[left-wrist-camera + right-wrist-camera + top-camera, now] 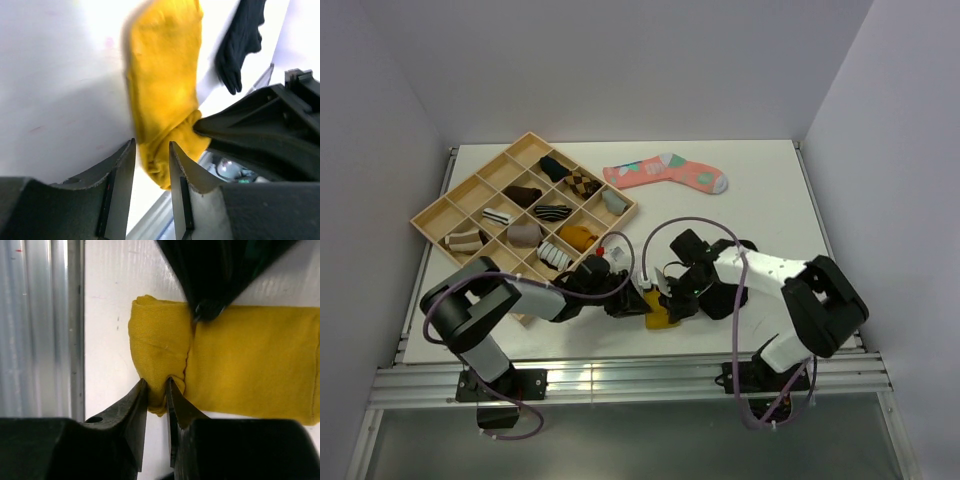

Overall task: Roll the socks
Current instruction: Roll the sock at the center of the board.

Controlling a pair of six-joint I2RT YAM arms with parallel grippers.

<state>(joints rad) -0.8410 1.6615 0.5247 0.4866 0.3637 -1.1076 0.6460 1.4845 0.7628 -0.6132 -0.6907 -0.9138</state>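
Note:
The mustard-yellow sock [250, 355] lies flat on the white table near its front edge, with one end folded over into a thick roll [157, 337]. It also shows in the left wrist view [162, 75] and in the top view [660, 320]. My right gripper [157, 381] is shut on the near edge of that roll. My left gripper [151, 145] is opening at the roll, the fold between its fingers. Both grippers meet over the sock [655, 303]. The black sock [240, 40] lies crumpled beyond the yellow one; in the top view the arms partly hide it.
A wooden compartment tray [450, 205] with small sock bundles stands at the back left. A pink patterned sock [665, 172] lies at the back middle. The table's front edge and metal rail [40, 315] run right beside the rolled end.

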